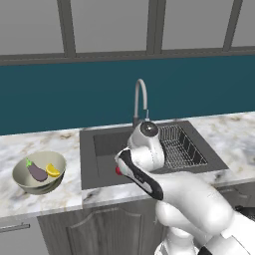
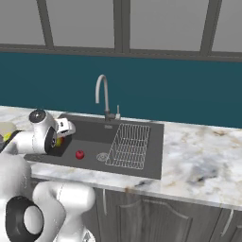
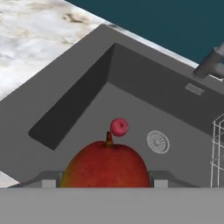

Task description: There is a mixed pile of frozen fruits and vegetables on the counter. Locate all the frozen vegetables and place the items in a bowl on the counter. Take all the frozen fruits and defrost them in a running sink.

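Hand view: hand (image 3: 105,183) is clamped on a red-orange fruit (image 3: 105,168), stem up, one finger on each side of it. It hangs over the sink (image 3: 78,109), above the basin's left part.

A smaller glossy red fruit (image 3: 119,127) lies on the basin floor, just beside the round drain (image 3: 157,141) and apart from it. Right base view shows the same red fruit (image 2: 80,154) on the floor left of the drain (image 2: 102,156). The hand (image 2: 60,135) is over the basin's left end with a bit of the held fruit (image 2: 58,141) showing under it.

Wire rack (image 2: 127,145) sits in the right half of the sink. Faucet (image 2: 102,97) stands at the back edge, spout curving toward the basin. I can't make out any water running.

Left base view: bowl (image 1: 22,180) sits on the table (image 1: 60,196) left of the sink, near the front edge. Inside it, the purple eggplant (image 1: 36,171) and the yellow-orange piece (image 1: 52,171) lie side by side, touching or nearly so. The arm covers most of the sink's front; a sliver of red (image 1: 118,171) shows at its edge.
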